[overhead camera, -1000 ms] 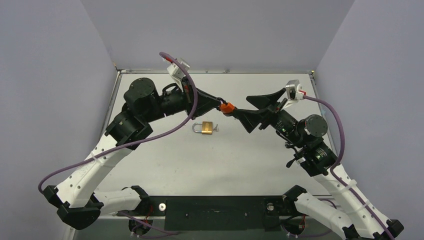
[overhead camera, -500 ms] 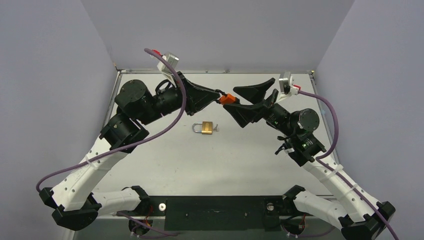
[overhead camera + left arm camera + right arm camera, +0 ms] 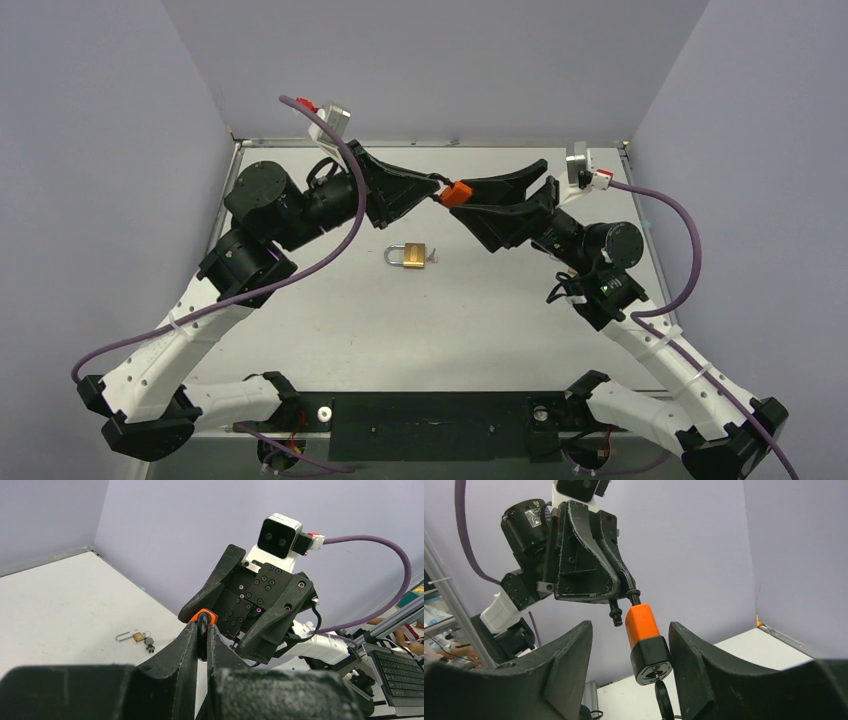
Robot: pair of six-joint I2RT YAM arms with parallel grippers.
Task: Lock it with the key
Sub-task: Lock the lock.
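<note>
An orange and black padlock (image 3: 455, 192) hangs in the air above the table's back middle. My left gripper (image 3: 438, 190) is shut on its black shackle (image 3: 626, 587), seen between my fingers in the left wrist view (image 3: 202, 630). The shackle's free end (image 3: 615, 615) hangs outside the orange body (image 3: 642, 625). A key (image 3: 663, 700) sticks in the keyhole at the black end (image 3: 651, 660). My right gripper (image 3: 462, 198) is open with its fingers either side of the lock (image 3: 629, 627); the right finger (image 3: 684, 650) is very close to the black end.
A small brass padlock (image 3: 415, 255) with a silver shackle and a key bunch lies on the white table (image 3: 400, 330) below the grippers; it also shows in the left wrist view (image 3: 137, 636). Pale lavender walls enclose the table on three sides.
Both arms have lifted and moved toward the back wall with the orange lock. My right gripper has turned and slid its open fingers along both sides of the lock.
</note>
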